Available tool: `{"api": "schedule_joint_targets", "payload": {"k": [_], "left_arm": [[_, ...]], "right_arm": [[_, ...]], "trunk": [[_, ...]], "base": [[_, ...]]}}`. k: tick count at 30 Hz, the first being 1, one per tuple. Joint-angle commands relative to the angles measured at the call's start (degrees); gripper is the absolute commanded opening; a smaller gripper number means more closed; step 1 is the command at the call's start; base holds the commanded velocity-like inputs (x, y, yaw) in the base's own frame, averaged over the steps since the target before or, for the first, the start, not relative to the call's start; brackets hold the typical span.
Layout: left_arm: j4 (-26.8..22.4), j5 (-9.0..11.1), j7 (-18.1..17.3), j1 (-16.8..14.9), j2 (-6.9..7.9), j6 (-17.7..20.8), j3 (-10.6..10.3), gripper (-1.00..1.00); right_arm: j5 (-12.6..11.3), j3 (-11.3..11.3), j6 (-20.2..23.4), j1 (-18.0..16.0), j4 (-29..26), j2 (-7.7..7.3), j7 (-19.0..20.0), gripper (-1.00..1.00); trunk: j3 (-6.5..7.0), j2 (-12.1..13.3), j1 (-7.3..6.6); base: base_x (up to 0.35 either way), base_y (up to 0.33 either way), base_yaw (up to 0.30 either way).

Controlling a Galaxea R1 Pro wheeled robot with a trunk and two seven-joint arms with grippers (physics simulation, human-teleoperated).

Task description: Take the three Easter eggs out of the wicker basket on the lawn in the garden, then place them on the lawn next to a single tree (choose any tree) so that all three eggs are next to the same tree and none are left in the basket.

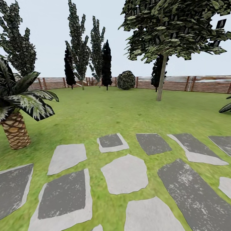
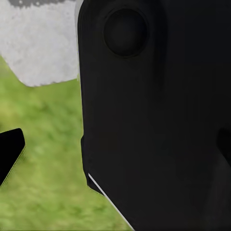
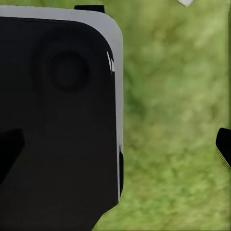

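Beyond grey slabs, lawn meets tree.

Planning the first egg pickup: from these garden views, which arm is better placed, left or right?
Neither yet, as far as these views show. The head view has grey stepping-stone slabs, mottled green lawn and the leafy grey-trunked tree; both wrist views look down on grass past dark robot parts. Choose once the robot reaches the eggs.

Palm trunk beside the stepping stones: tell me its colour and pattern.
Tan-brown with a dark criss-cross scale pattern on the palm trunk; the head view shows it best.
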Motion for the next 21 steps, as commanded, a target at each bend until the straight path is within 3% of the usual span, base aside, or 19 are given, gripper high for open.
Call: {"api": "schedule_joint_targets", "payload": {"k": [1, 21], "left_arm": [[-0.05, -0.01, -0.19, 0.01, 0.01, 0.0, 0.02, 1.0], [-0.05, -0.01, -0.19, 0.01, 0.01, 0.0, 0.02, 1.0]], "right_arm": [[-0.12, 0.05, 0.08, -0.07, 0.08, 0.0, 0.05, 1.0], [-0.12, 0.05, 0.1, -0.07, 0.08, 0.0, 0.05, 1.0]], "trunk": [[-0.04, -0.02, 0.04], [-0.04, -0.02, 0.04]], "base": [[0.34, 0.0, -0.003], [0.34, 0.0, 0.0]]}}
